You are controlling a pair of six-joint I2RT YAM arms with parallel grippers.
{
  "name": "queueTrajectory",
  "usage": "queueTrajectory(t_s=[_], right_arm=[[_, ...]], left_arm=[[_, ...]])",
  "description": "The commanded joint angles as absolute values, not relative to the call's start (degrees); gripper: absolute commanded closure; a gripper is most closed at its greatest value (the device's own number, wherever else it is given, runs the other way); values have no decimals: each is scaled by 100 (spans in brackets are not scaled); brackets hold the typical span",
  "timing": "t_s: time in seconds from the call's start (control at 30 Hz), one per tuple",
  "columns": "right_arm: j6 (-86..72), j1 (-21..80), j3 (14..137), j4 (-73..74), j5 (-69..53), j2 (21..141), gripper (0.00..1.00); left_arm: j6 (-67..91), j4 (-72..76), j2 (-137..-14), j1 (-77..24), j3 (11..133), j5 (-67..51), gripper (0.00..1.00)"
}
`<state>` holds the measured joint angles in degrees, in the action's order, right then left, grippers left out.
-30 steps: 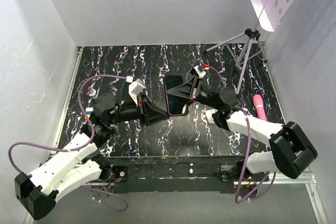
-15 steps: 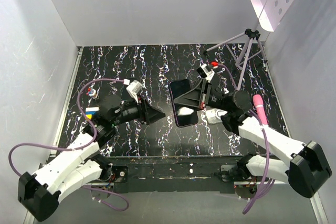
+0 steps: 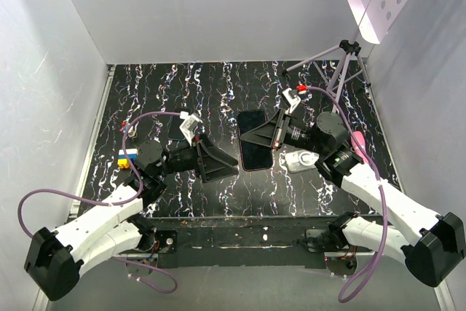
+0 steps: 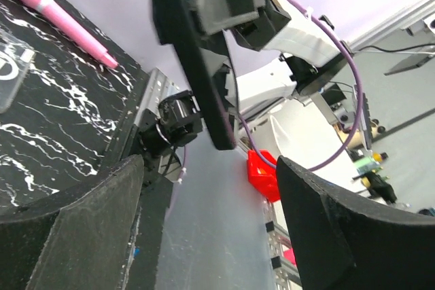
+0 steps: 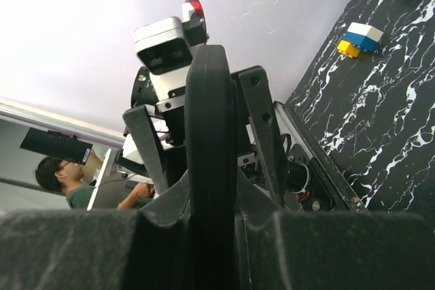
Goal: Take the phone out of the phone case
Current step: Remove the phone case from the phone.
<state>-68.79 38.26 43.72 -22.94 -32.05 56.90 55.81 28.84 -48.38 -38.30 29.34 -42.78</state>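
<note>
The right gripper [image 5: 212,208] is clamped on the phone [image 3: 256,152], pinching it front and back. It holds the phone raised above the marbled table [image 3: 182,85] at the centre of the overhead frame, probably so the long edges stay free for the other arm. Edge-on, only a thick black rim shows, so the phone case [image 5: 211,113] appears not yet removed. From above, a thin red line runs along the phone's lower end. The left gripper [image 4: 209,168] has its fingers spread wide and holds nothing. It sits just left of the phone and points at its edge, seemingly placed to pinch the case and peel it off.
</note>
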Motion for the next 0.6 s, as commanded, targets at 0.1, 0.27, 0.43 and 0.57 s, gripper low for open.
queueTrajectory(t_s=[0.1, 0.27, 0.43, 0.57], right_arm=[[-6873, 3806, 4729, -2715, -2988, 5818, 99], [-7005, 3806, 4720, -2970, -3032, 5915, 99], [-7110, 3806, 4641, -3111, -3059, 5941, 99], [-7110, 3806, 4614, -3120, -3067, 5924, 99]], left_arm=[[5678, 3349, -4939, -4096, 3172, -4535, 26], [5669, 3375, -5062, -4218, 3190, -4474, 36], [5607, 3348, -5361, -4350, 3278, -4421, 40], [5590, 3428, -5502, -4403, 3366, -4395, 45]])
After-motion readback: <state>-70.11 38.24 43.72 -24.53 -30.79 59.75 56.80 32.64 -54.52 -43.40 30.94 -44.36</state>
